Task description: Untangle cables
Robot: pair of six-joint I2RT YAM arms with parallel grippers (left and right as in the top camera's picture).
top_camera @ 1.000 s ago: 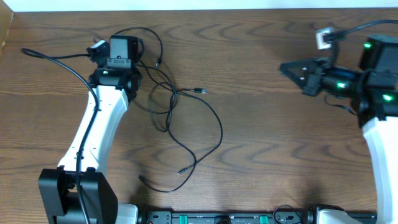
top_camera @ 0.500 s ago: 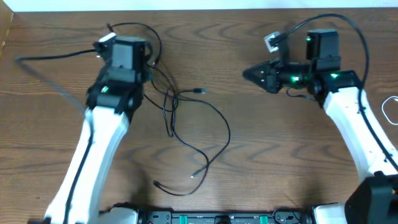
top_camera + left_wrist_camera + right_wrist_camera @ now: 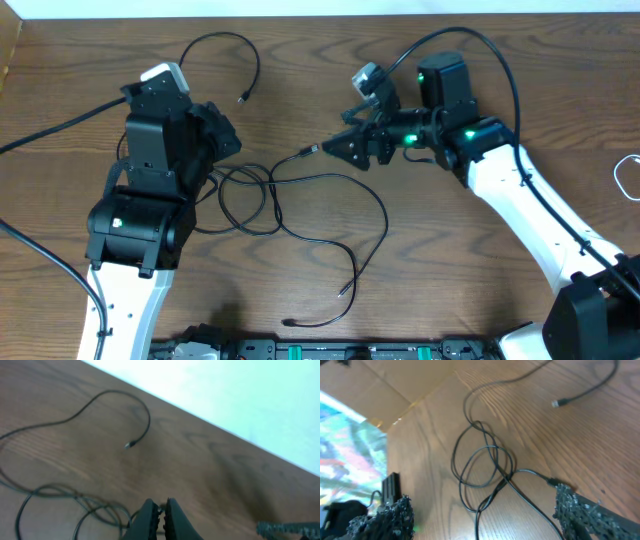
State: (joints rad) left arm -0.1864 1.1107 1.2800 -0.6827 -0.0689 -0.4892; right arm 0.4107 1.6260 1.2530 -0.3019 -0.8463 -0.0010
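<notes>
Since a second ago the right arm has swung in from the table's right side to the middle. The right claw (image 3: 342,148) (image 3: 477,502), then pressed together, now stands spread wide with nothing between its fingers. The left arm has shifted too and fills more of the overhead view. The left claw (image 3: 228,142) (image 3: 159,512) was pressed together then and is so now. The thin black cords (image 3: 272,190) (image 3: 148,417) (image 3: 506,479) have been dragged: their knot of loops lies lower and flatter, and the top cord arcs out wider. The small plug end (image 3: 312,150) (image 3: 552,481) in the middle lies about where it did.

The cords are very slender and matte black, lying on the brown wood-grain table (image 3: 450,270). Their overlapping loops sit just below and beside the left claw, and ahead of the right claw's open fingers. The middle plug end lies at the right claw's tip, just beside one finger in the wrist view. Another plug end (image 3: 243,98) (image 3: 128,445) finishes an arc above the left claw. A loose end (image 3: 343,292) trails well below the right claw. A thin white cord (image 3: 617,177) curls at the table's right edge, well behind the right claw.

The right arm reaches diagonally up from the lower right, wrist turned so the claw points left. The left arm rises from the lower left, claw pointing toward the loops. Whether its closed fingers nip a cord cannot be told.
</notes>
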